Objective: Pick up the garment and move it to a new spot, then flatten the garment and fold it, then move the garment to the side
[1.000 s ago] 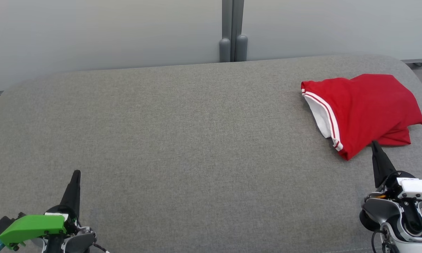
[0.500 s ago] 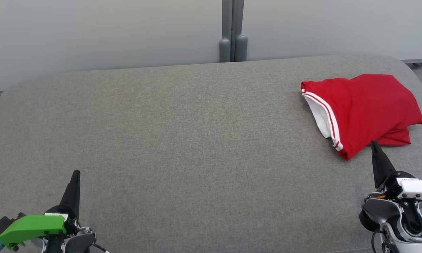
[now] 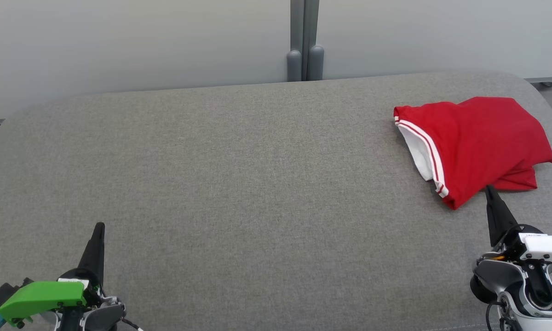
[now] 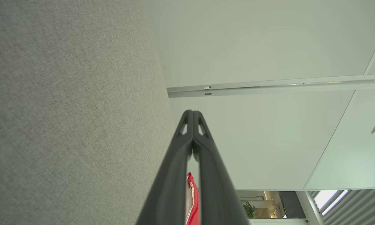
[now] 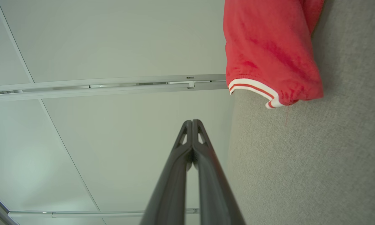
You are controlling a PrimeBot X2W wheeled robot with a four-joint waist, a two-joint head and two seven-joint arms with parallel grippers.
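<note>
Nothing has visibly moved in the last second: the folded red garment [image 3: 483, 138], soft knit with a white-striped elastic band, lies rumpled near the far right corner of the grey woven-fabric tabletop [image 3: 257, 184]. The right gripper [image 3: 488, 188] has its tapered dark fingers pressed together, tip just at the garment's near edge. The left gripper [image 3: 100, 226], likewise closed, sits near the front left corner.

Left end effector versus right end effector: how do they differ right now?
The left end effector carries a green housing; the right end effector a white housing. The left sits far from the red garment; the right's tip is close to its near edge. Both are shut.
</note>
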